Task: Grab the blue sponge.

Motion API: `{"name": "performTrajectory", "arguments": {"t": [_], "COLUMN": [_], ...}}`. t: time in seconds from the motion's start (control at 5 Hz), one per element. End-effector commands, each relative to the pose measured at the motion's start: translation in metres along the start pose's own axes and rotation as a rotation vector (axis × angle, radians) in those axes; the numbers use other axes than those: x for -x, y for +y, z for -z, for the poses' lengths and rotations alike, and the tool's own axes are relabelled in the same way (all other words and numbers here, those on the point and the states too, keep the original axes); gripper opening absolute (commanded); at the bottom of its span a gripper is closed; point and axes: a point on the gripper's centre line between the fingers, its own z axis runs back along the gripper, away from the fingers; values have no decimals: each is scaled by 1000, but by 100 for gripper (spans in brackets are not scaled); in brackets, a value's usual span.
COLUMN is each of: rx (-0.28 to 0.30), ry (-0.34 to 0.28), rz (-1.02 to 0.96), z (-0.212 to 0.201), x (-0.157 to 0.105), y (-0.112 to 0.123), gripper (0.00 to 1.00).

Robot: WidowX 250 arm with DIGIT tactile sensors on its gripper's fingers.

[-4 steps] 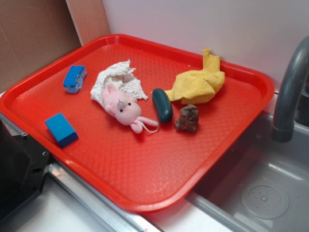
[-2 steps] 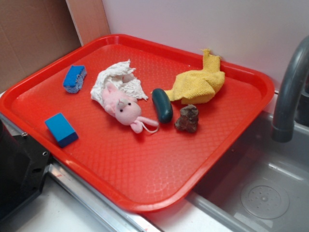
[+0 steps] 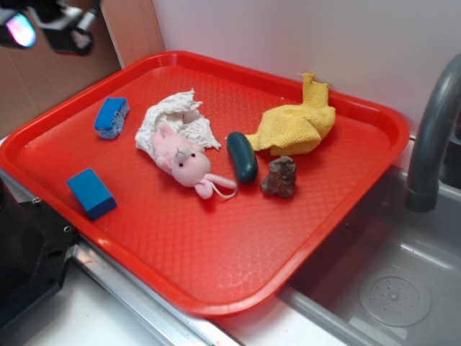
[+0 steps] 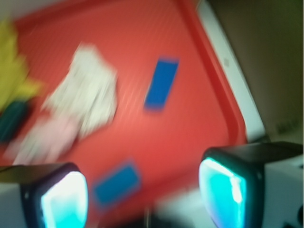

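Up in the far left corner of the exterior view, part of the gripper [image 3: 43,25] shows above the cardboard backdrop, off the red tray [image 3: 216,288] and well apart from everything on it. Its fingers sit with a gap between them, so it reads as released and empty. The blue sponge [image 3: 112,117] lies near the tray's left edge, toward the far left corner, with a pale layer showing along its lower face. The plain blue block [image 3: 91,192] rests nearer the front left edge, apart from the sponge. Just beside the sponge toward the middle is a white cloth [image 3: 176,119], and a pink plush toy [image 3: 189,162] lies partly on it. A dark green oblong piece [image 3: 242,156] sits next to the toy, a brown lumpy object [image 3: 279,176] just beside that, and a yellow cloth [image 3: 299,122] is bunched toward the far right edge. To the tray's right is a grey sink [image 3: 389,288] with a dark faucet [image 3: 432,130].

Then the wrist view, heavily blurred: two fingers [image 4: 223,190] with glowing cyan pads frame the bottom of the picture, spread wide with nothing between them. The blue sponge [image 4: 161,83] appears as a blue smear near the tray's rim [image 4: 223,95], the white cloth [image 4: 88,92] beside it. The blue block [image 4: 116,186] shows lower down, between the fingers in the picture.
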Motion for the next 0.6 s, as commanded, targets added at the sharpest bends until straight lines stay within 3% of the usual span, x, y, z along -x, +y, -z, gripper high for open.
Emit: {"name": "performTrajectory", "arguments": {"t": [0.0,0.4], "rx": [41,-4], "ry": [-150,35], "rz": [-303,-276], "z": [61,92], "x": [-81,-85], "y": [13,8], "gripper": [100,100]}}
